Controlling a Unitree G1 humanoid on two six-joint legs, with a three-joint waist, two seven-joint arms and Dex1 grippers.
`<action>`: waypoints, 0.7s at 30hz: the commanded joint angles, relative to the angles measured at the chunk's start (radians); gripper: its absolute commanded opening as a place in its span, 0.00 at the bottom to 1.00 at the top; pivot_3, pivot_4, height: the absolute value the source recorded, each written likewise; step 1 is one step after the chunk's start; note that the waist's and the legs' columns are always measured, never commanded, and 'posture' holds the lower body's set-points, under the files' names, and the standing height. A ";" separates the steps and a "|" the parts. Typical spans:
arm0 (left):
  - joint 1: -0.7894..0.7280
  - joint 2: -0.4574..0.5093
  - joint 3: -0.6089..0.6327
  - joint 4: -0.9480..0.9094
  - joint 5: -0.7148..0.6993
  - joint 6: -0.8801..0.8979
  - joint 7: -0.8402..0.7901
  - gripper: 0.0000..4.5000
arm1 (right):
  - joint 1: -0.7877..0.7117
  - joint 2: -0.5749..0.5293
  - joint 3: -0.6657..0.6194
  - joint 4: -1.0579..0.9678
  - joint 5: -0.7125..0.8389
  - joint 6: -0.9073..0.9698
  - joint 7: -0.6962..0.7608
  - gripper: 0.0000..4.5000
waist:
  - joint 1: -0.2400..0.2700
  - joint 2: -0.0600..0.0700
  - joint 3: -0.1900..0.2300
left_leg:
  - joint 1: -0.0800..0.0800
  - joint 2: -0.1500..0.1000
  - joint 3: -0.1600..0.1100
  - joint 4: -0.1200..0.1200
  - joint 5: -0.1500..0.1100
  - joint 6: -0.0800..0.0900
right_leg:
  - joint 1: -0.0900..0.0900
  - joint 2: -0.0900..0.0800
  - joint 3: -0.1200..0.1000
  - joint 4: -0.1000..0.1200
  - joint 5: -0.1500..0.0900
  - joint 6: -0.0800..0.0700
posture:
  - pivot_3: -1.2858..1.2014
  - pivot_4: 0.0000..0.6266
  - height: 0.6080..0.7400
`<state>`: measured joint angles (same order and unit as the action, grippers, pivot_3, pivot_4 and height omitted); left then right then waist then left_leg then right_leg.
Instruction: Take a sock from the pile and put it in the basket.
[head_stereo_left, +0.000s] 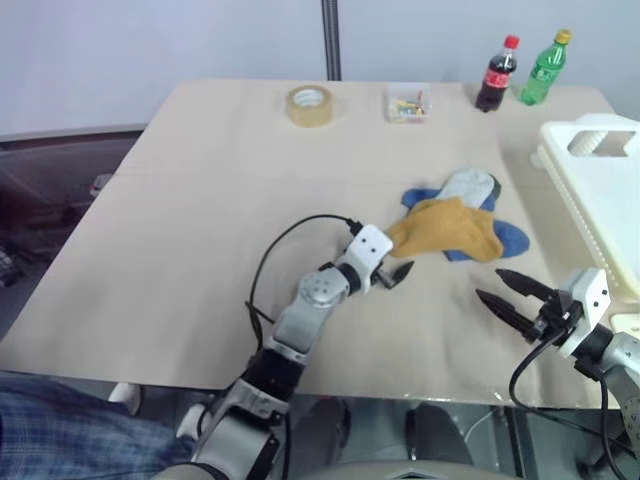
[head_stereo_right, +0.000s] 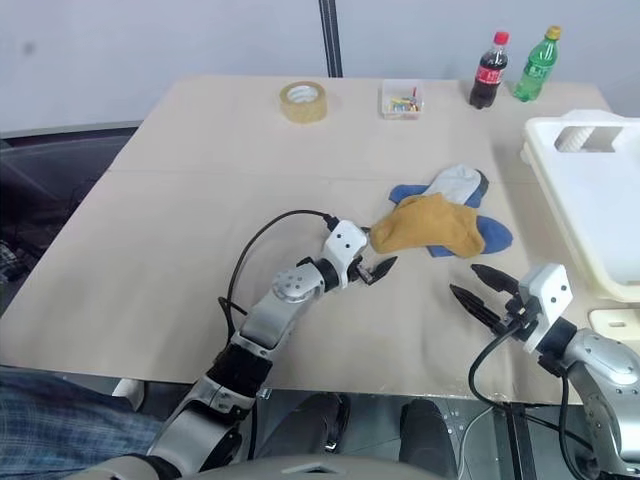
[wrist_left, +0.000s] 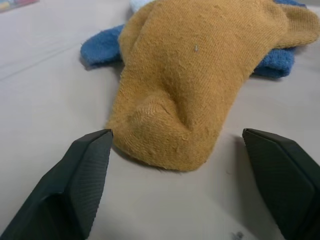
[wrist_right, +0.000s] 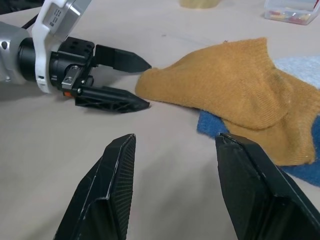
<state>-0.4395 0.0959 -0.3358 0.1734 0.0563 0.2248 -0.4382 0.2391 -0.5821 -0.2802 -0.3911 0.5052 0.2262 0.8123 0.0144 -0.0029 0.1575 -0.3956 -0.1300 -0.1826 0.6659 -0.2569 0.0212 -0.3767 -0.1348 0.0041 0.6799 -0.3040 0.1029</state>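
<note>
The pile lies right of the table's middle: a mustard-yellow sock (head_stereo_left: 445, 228) on top of a blue sock (head_stereo_left: 510, 238), with a light grey sock (head_stereo_left: 470, 185) behind them. My left gripper (head_stereo_left: 398, 272) is open and level with the table, its fingertips (wrist_left: 92, 160) on either side of the mustard sock's (wrist_left: 200, 75) near end, holding nothing. My right gripper (head_stereo_left: 490, 284) hovers open near the table's front right, pointing toward the pile with nothing between its fingers (wrist_right: 112, 180). The white basket (head_stereo_left: 600, 190) stands at the table's right edge.
Along the far edge stand a tape roll (head_stereo_left: 310, 105), a small clear box (head_stereo_left: 408, 104), a cola bottle (head_stereo_left: 496, 75) and a green bottle (head_stereo_left: 545, 68). The tan table (head_stereo_left: 200, 220) is bare on the left.
</note>
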 joint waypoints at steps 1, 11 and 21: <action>0.014 0.023 0.010 0.011 0.020 -0.008 0.005 0.66 | 0.005 0.004 -0.015 -0.032 0.001 -0.024 -0.009 0.59 | -0.002 0.000 0.000 | 0.000 0.000 0.000 0.000 0.000 0.000 | 0.000 0.000 0.000 0.000 0.000 0.000 | 0.52 0.24 1.00; 0.182 0.195 0.045 -0.262 -0.010 0.070 -0.085 0.01 | -0.004 0.005 0.006 -0.025 -0.002 -0.025 -0.009 0.59 | -0.021 0.001 -0.001 | 0.001 0.001 0.001 -0.001 -0.001 0.001 | -0.001 0.001 0.004 0.000 0.000 0.000 | 0.52 0.24 1.00; 0.465 0.495 0.133 -0.676 -0.094 0.293 -0.244 0.01 | -0.015 -0.007 0.009 -0.016 0.005 -0.020 0.007 0.59 | -0.023 0.003 -0.002 | 0.002 0.002 0.002 -0.003 -0.001 0.002 | -0.001 0.002 0.007 -0.001 0.000 0.000 | 0.52 0.24 1.00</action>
<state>-0.0029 0.5682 -0.2100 -0.4831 -0.0262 0.4721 -0.6554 0.2297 -0.5823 -0.2575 -0.3896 0.4968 0.2167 0.8139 -0.0086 0.0002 0.1552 -0.3927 -0.1285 -0.1805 0.6628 -0.2581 0.0229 -0.3777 -0.1328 0.0111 0.6788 -0.3040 0.1028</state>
